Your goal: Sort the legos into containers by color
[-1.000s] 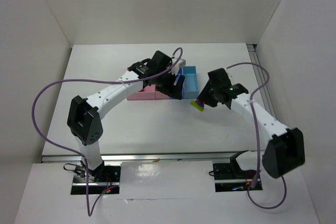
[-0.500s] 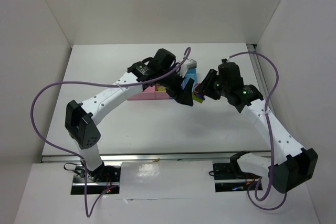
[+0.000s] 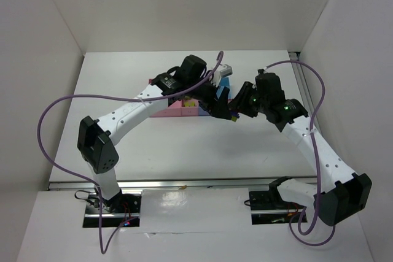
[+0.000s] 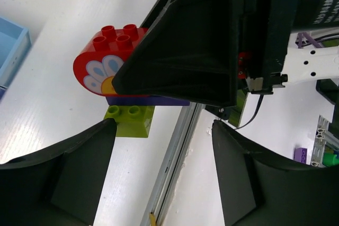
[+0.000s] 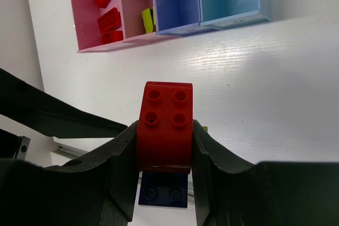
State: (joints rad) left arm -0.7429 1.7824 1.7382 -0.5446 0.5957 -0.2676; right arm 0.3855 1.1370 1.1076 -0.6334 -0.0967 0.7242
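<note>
Brick [image 5: 164, 130] (glossy, studded) in right pincer [image 5: 164, 149]

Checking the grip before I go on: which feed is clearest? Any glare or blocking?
Right wrist: sharp red brick in the right claw, sheen on the table. Left wrist: that claw's dark finger blocks the upper frame. Top external: bricks tiny, mostly hidden.

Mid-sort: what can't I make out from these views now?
Top external: the left arm covers most of the containers; contents hidden.
Top external: the clump between left end effector and right end effector is too small to read.
Left wrist: the right end effector hides much of the red brick.
Right wrist: the top edge cuts off the containers' far ends; the red brick nearly hides the lime brick.
</note>
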